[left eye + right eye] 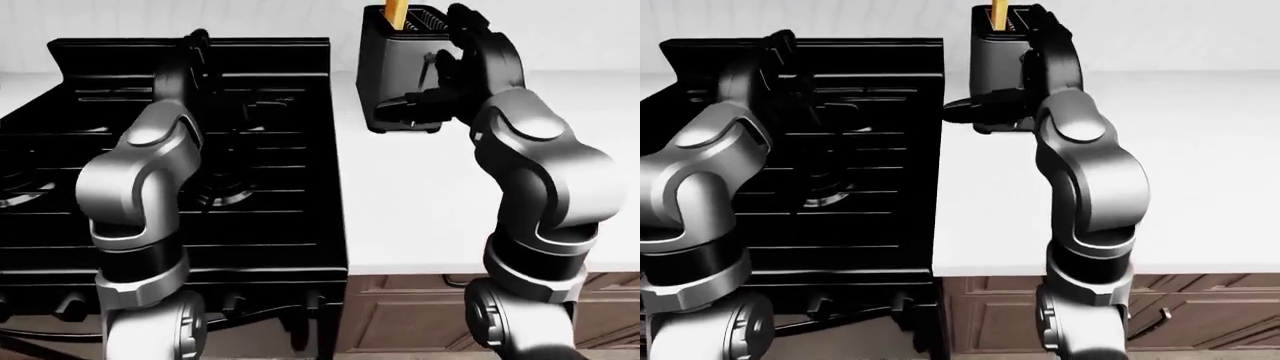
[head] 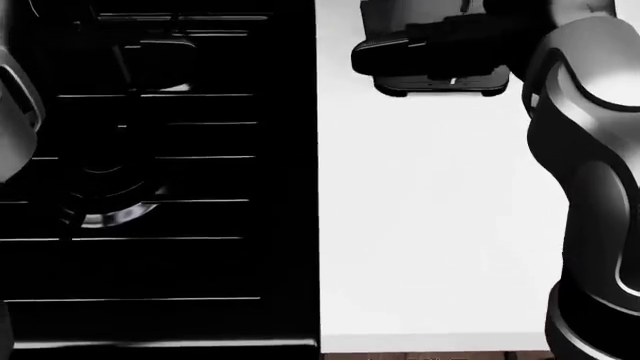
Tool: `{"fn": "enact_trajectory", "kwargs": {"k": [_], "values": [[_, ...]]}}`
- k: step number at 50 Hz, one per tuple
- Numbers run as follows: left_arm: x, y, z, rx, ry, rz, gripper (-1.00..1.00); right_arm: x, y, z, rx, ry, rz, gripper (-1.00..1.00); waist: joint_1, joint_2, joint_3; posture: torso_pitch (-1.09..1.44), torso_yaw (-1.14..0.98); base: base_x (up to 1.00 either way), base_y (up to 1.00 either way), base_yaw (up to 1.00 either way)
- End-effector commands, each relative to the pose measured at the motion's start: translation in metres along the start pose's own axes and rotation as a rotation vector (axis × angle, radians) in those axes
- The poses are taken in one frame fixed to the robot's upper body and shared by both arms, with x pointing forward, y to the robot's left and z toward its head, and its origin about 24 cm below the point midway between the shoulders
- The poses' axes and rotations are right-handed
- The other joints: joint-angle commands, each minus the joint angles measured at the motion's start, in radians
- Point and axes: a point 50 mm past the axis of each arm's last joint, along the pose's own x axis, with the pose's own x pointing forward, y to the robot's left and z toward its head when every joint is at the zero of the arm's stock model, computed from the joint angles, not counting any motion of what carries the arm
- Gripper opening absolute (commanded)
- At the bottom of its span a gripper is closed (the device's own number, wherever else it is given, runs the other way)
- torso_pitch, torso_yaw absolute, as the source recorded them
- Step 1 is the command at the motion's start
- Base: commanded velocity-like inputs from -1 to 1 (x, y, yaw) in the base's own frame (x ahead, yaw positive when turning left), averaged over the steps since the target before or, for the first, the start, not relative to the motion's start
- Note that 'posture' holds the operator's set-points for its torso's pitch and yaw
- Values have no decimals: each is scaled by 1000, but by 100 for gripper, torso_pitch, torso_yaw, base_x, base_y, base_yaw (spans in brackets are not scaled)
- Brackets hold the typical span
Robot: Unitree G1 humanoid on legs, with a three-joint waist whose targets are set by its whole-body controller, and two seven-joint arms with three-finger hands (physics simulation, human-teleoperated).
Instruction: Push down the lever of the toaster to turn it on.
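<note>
Right hand (image 1: pixel 408 105) reaches across the near face of the toaster (image 1: pixel 392 71), its dark fingers (image 1: pixel 392 106) extended low against that face; whether they are spread or curled on anything cannot be told. Left hand (image 1: pixel 196 46) is raised over the stove (image 1: pixel 270 187), its finger state likewise unclear. Toaster stands on the white counter (image 1: pixel 420 210), near the top of the left-eye view and just right of the stove, with a yellow slice (image 1: pixel 396 15) upright in one slot. Lever is visible above the right hand's fingers. Judged handling: a rigid, smooth, fairly light casing that may slide under a sideways push; the lever should be pressed straight down from above, on its tab.
</note>
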Motion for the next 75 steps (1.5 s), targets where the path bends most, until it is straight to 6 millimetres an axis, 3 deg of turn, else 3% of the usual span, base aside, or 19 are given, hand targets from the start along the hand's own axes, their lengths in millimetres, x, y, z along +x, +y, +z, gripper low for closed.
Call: {"fn": "enact_trajectory", "kwargs": {"k": [1,4,22,28,44,45,48,49,52,55,56,57,58,61,64,66,67,68,75], "values": [[-3,-1,14,4,-56,-2,100,-2,-2,12,3,-58,-9,100,1,15,-23,0,0,0,0,0],[-3,0,13,5,-56,1,100,-2,-2,13,2,-59,-11,100,-1,20,-39,0,0,0,0,0],[0,-3,13,16,-32,-6,100,-1,-4,18,0,-60,-12,100,-20,37,-34,-1,0,0,0,0],[0,-3,12,13,-33,-10,100,1,-3,17,-2,-57,-10,100,-21,38,-53,-6,0,0,0,0],[1,-2,9,12,-34,-2,100,8,-3,8,7,-42,-13,100,-19,39,-65,-6,0,0,0,0],[1,-2,9,10,-34,-2,100,8,-3,8,5,-41,-13,100,-20,44,-86,-6,0,13,0,0],[1,-2,8,12,-32,-1,100,8,-3,8,4,-40,-12,100,-23,38,-37,-6,0,32,0,0],[1,-2,8,12,-33,-1,100,8,-3,8,5,-41,-14,100,-23,39,-34,-6,0,37,0,0],[2,-3,9,13,-34,-3,100,9,-4,9,7,-45,-16,100,-19,25,-55,-6,0,27,0,0],[1,-4,10,13,-35,-4,100,9,-4,12,10,-49,-15,100,-12,-14,-81,-6,0,13,0,0],[1,-4,11,14,-36,-5,100,9,-4,12,7,-51,-15,100,-19,3,-79,-6,0,20,0,0],[1,-4,11,14,-36,-4,100,9,-4,13,5,-51,-14,100,-17,-11,-72,-6,0,38,0,0],[1,-4,11,14,-36,-4,100,9,-4,13,4,-50,-14,100,-20,-9,-54,-6,0,48,0,0],[1,-4,12,14,-38,-4,100,11,-5,12,3,-42,-18,100,-22,13,-36,-6,0,49,0,0],[2,-5,11,14,-38,-5,100,12,-3,14,6,-45,-14,100,-28,16,-44,-6,0,7,0,0],[2,-4,11,13,-39,-5,100,12,-3,16,3,-47,-13,100,-32,45,-50,-6,0,0,0,0],[2,-4,11,12,-40,-5,100,12,-3,17,1,-50,-13,100,-34,73,-54,-6,0,0,0,0],[2,-4,11,11,-41,-6,100,12,-3,18,-3,-51,-15,100,-38,47,-53,-6,0,0,0,0],[-1,-4,13,2,-31,-9,100,9,-3,27,-17,-62,-21,100,-30,35,-79,-11,0,0,0,0]]}}
